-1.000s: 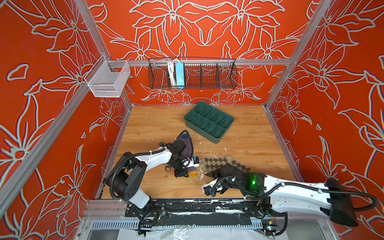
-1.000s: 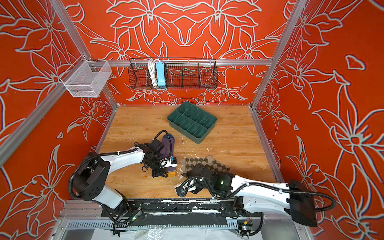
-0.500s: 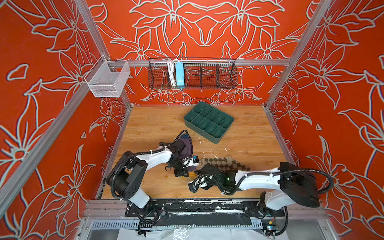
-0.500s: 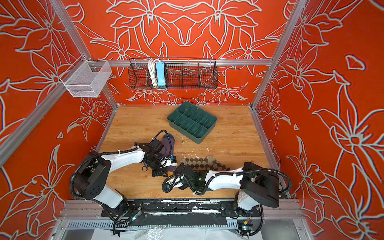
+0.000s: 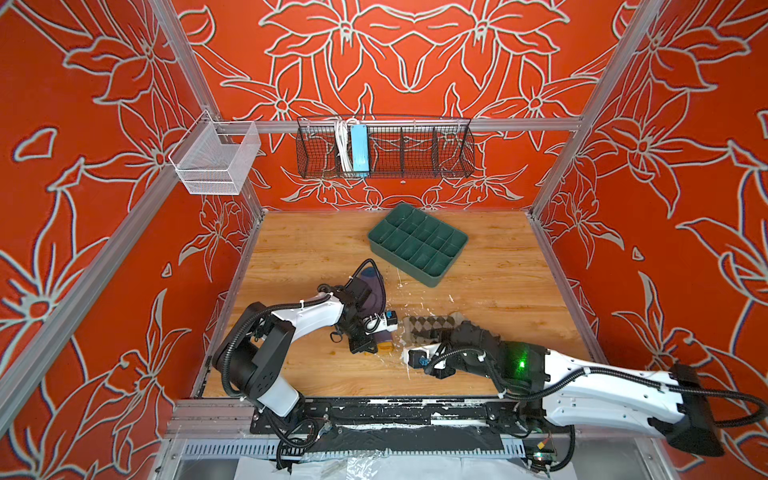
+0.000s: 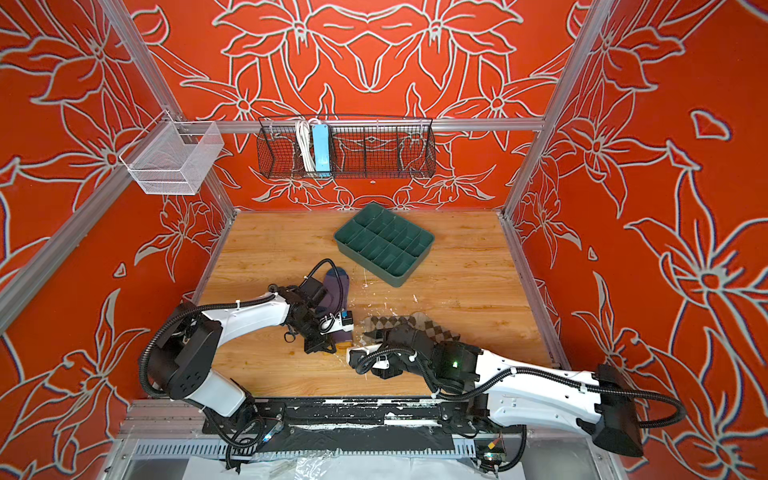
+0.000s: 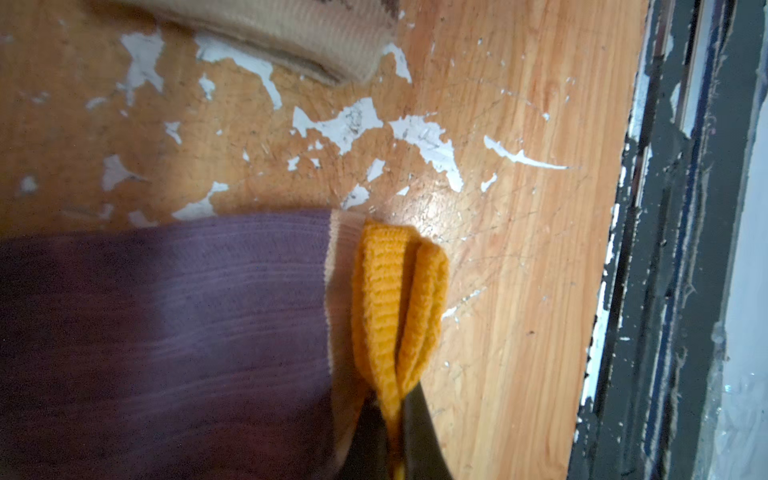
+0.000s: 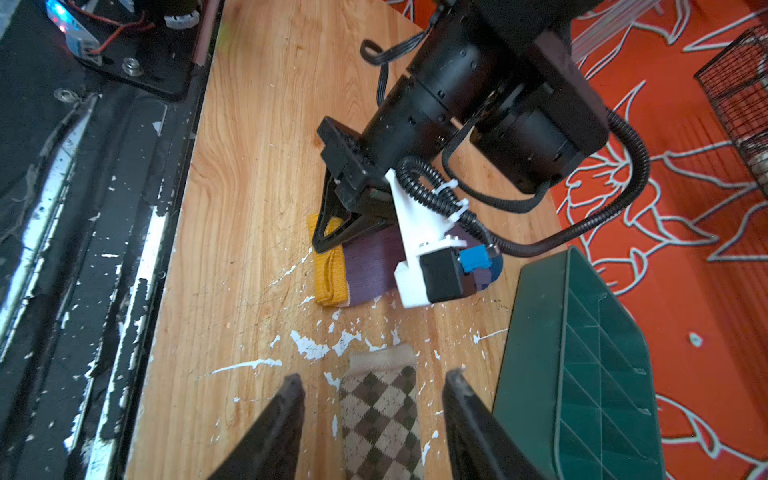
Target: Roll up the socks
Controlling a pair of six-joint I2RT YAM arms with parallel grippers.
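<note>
The purple sock [image 5: 372, 291] [image 6: 334, 291] lies left of centre on the wooden floor, its blue toe pointing toward the back. My left gripper [image 7: 395, 399] [image 5: 370, 347] is shut on its folded mustard-yellow cuff [image 7: 399, 311] [image 8: 328, 278]. To the right lies the beige-and-brown argyle sock [image 5: 428, 326] [image 6: 432, 328] [image 8: 380, 415], flat, its beige cuff [image 7: 291, 33] facing the purple sock. Over its cuff end my right gripper [image 8: 374, 382] [image 5: 432, 334] stands open, one finger on each side of the sock and neither touching it.
A green divided tray [image 5: 417, 245] [image 8: 582, 374] stands behind the socks, well away from my right gripper. A wire basket [image 5: 384, 149] and a white mesh bin [image 5: 216, 160] hang on the walls. The black front rail [image 5: 374, 415] borders the floor.
The right gripper's jaws have spread wider. The right arm swung left half a second ago and has come back over the argyle sock. The left gripper keeps its hold on the yellow cuff.
</note>
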